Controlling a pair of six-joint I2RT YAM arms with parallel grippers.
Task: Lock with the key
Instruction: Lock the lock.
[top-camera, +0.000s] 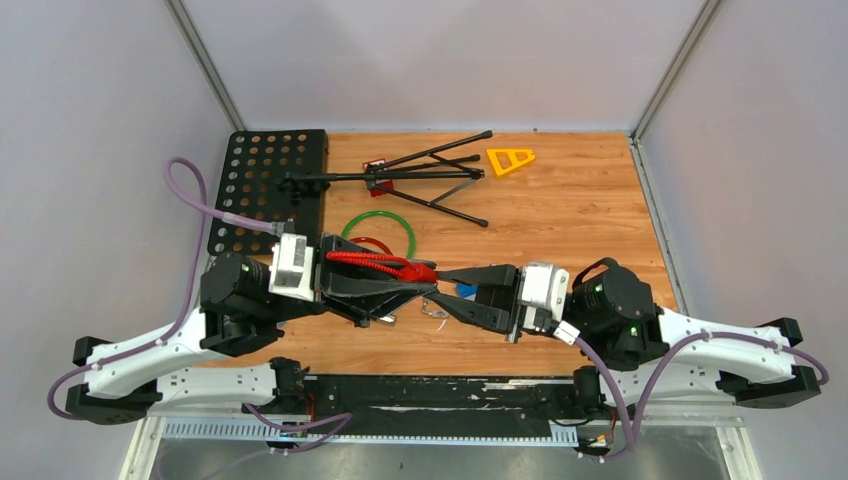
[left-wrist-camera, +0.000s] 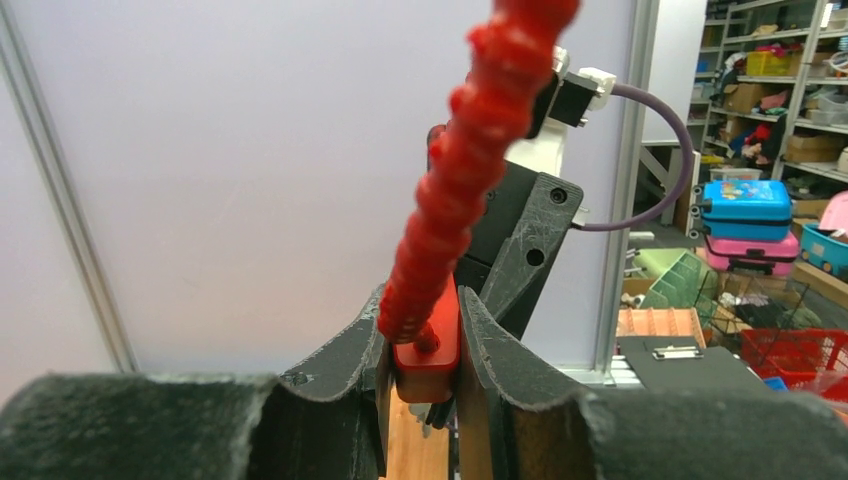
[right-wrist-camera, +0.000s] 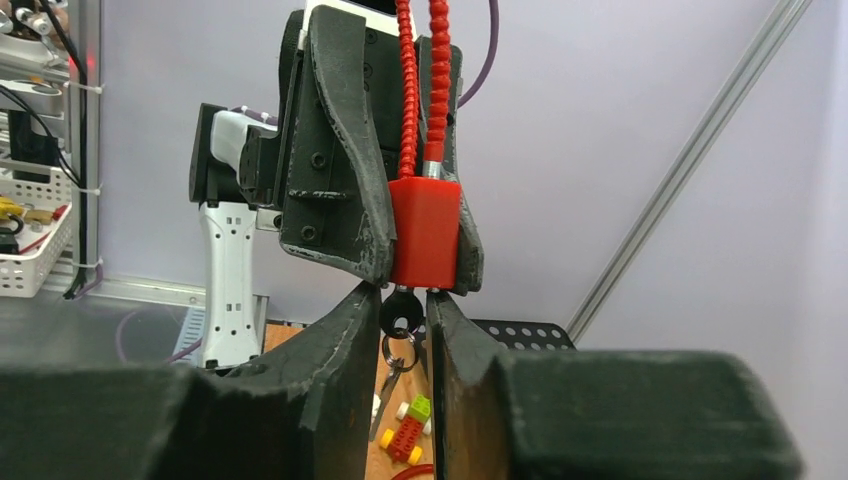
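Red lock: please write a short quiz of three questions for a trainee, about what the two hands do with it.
1. True or false: the left hand grips the red lock by its body.
2. Where is the black head of the key? A) between the fingers of the right hand; B) hanging free, far from both hands; C) inside the left hand.
3. What colour is the large ring lying on the table?
Key: 1 true; 2 A; 3 green.
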